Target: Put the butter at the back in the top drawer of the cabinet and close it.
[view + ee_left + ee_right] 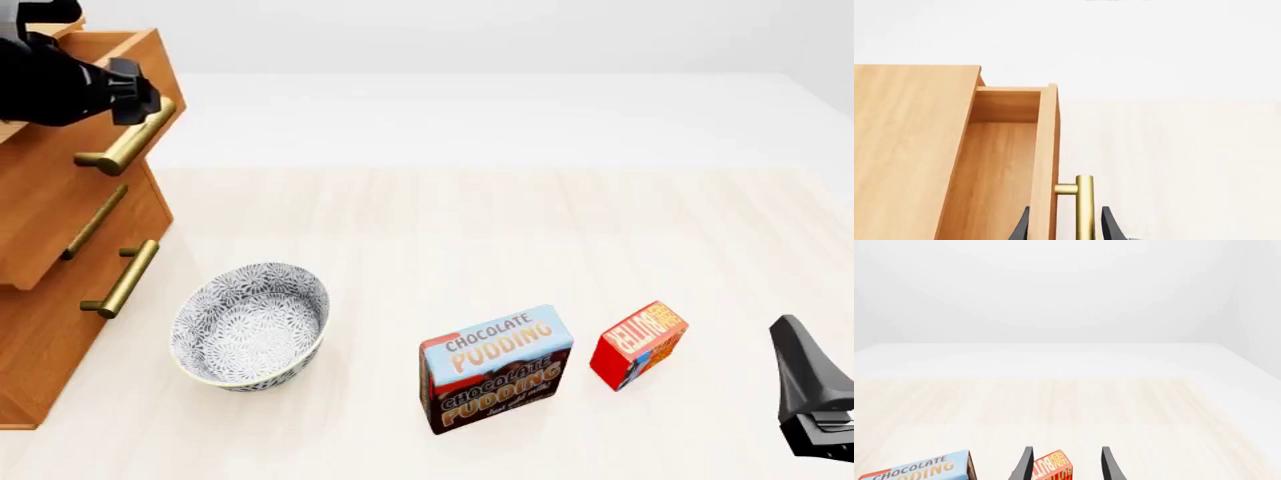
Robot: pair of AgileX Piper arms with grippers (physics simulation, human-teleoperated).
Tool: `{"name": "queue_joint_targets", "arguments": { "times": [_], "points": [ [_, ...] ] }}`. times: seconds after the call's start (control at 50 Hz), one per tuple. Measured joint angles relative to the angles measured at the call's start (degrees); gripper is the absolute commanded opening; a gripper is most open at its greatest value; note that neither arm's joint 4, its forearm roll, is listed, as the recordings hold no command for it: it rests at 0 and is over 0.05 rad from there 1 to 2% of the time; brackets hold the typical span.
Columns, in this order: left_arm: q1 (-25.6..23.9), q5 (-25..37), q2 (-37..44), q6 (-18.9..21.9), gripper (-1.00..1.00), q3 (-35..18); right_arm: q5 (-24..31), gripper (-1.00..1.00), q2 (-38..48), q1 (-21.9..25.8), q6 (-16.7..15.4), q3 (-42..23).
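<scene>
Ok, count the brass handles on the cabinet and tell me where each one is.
3. The top handle is at the left gripper; the middle handle sits below it; the bottom handle is lowest, near the bowl.

From my seat, the top drawer stands pulled out of the cabinet, and my left gripper straddles its brass handle, crowding the drawer mouth. Between cabinet and butter sit the bowl and the chocolate pudding box, just beside the butter. Bare table lies wide behind them. My right gripper has open tabletop toward the butter.
</scene>
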Motion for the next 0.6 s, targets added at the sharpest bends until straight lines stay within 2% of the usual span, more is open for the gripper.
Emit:
{"name": "queue_joint_targets", "arguments": {
  "times": [0.6],
  "points": [
    [-4.7,-0.1,2.1,-2.8,1.00,-2.2,0.0,1.00,0.0,0.0,0.0,0.0]
  ]
}}
